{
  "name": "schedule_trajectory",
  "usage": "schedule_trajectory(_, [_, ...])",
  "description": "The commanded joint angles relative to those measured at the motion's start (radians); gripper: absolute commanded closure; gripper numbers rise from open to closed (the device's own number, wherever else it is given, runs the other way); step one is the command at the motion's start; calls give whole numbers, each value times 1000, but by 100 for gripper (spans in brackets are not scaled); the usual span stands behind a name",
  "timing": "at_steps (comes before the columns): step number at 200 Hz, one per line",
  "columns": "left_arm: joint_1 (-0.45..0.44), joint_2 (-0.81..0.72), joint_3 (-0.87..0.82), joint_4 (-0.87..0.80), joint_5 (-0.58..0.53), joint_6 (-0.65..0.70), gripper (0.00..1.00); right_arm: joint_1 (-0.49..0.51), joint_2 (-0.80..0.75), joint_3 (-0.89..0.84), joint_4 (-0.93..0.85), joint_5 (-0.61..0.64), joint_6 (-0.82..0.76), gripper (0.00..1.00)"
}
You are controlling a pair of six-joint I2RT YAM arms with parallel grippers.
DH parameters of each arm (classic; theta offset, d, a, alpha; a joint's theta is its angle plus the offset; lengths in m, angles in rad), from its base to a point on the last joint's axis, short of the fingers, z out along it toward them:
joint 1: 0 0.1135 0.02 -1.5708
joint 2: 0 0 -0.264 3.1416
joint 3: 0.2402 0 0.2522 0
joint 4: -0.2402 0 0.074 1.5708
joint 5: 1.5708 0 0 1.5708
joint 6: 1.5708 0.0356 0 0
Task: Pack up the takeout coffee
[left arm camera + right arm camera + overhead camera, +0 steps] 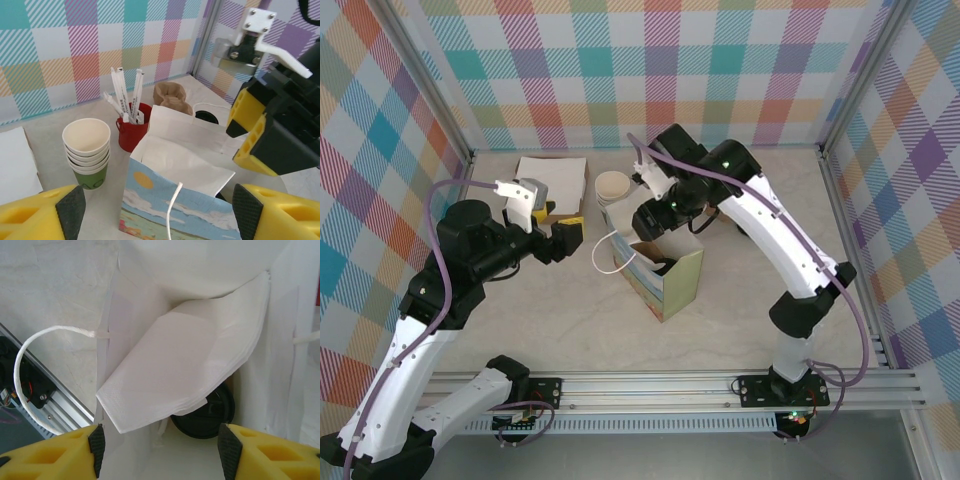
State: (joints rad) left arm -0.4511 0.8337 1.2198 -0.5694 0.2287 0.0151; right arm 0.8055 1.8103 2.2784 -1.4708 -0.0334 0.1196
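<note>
The right gripper (161,446) hangs above the mouth of the tall paper bag (150,200), which is white inside and has a painted landscape outside. Its two yellow fingers (60,455) with black pads stand wide apart and hold nothing.

In the right wrist view, a folded stack of white paper napkins (185,365) leans across the inside of the bag toward 12 o'clock from the gripper. At 5 o'clock, under the napkins, the takeout coffee (207,417) lies deep in the bag. Only a part of its round black plastic lid can be seen; the cup body is hidden. The bag walls stand close at 3 and 9 o'clock, so there is little room sideways. A white cord handle (20,365) curves outside the bag at 9 o'clock, above an aluminium rail (55,400).

In the top view the left gripper (159,212) hovers near the bag, at 9 o'clock of it. Its jaws are also wide and empty, with bare table between them and the bag.

In the left wrist view a stack of lidless cream-white paper cups (86,142) stands at 10 o'clock behind the bag. A red cup with white stirrers (132,132) is at 11 o'clock and a crumpled brown paper (172,97) at 12 o'clock. A flat white pile (15,160) is cut off by the left edge. A small dark round shape inside the far handle loop, at 1 o'clock, is too unclear to name.
</note>
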Motion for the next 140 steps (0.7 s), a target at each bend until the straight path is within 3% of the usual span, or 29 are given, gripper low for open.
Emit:
schedule_trajectory(1, [-8,-13,-14,43,-42,-20,20,-3,-78,-9,47,49,21,33])
schedule_trajectory(28, [-7,-31,-39,58,-150,-54,17,-35,-172,-81,124,147,17,23])
schedule_trajectory(64, [-7,-49,-82,35,-404,-116,2,-134,-392,-355,336,222,29,0])
schedule_trajectory(90, [-4,-51,-113,20,-528,-139,0,-229,-571,-590,492,249,40,0])
schedule_trajectory(140, [13,-28,-188,51,-573,-148,0,-439,-818,-980,683,283,87,0])
